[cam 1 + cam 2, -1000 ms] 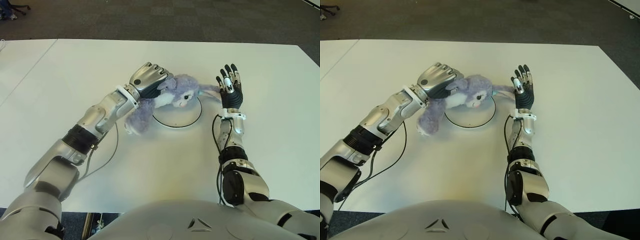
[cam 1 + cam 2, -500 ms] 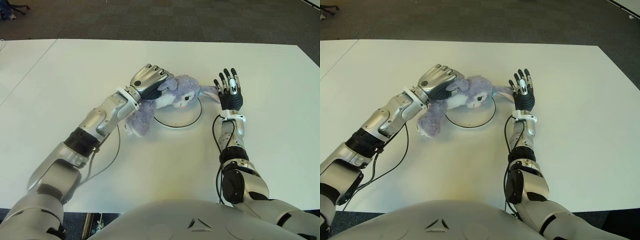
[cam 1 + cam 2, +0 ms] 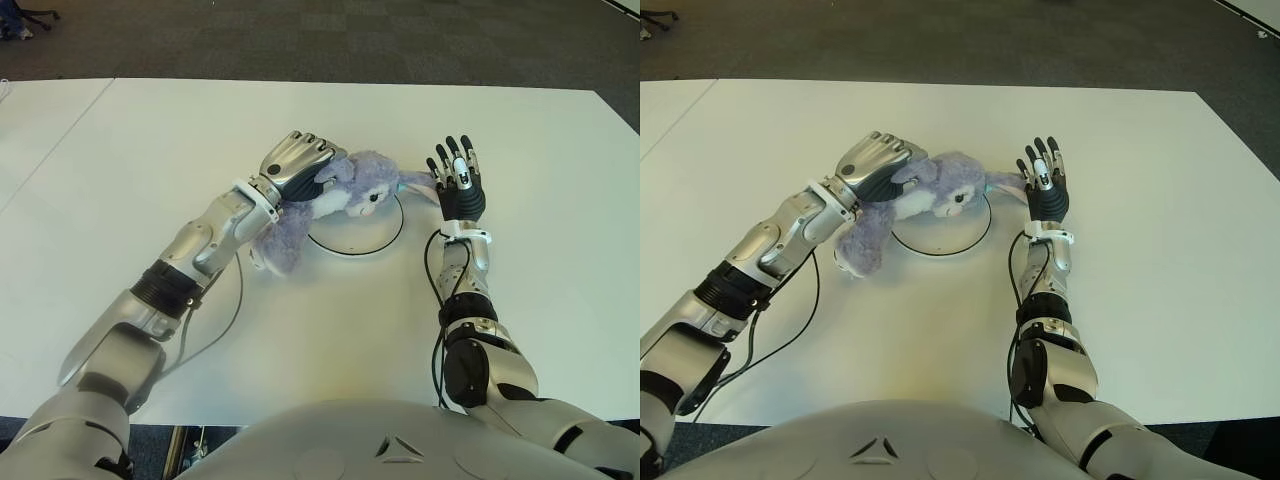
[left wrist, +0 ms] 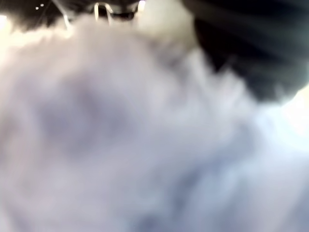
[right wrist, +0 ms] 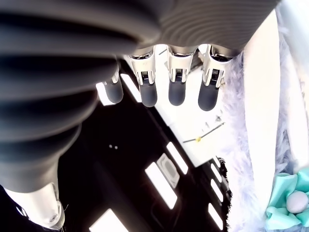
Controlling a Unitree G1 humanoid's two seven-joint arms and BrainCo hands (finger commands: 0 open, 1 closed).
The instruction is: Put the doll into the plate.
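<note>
A fluffy lavender doll with a white face hangs over the left rim of a flat white plate in the middle of the table. My left hand is shut on the doll's back, and purple fur fills the left wrist view. The doll's legs trail off the plate to the left, and one ear reaches right. My right hand stands upright just right of the plate, fingers spread and holding nothing, close to that ear.
The white table stretches wide on all sides of the plate. A dark cable runs along my left forearm. Dark carpet lies beyond the far table edge.
My left hand has stayed in place with the doll. My right hand has stayed in place too; its fingers stay spread.
</note>
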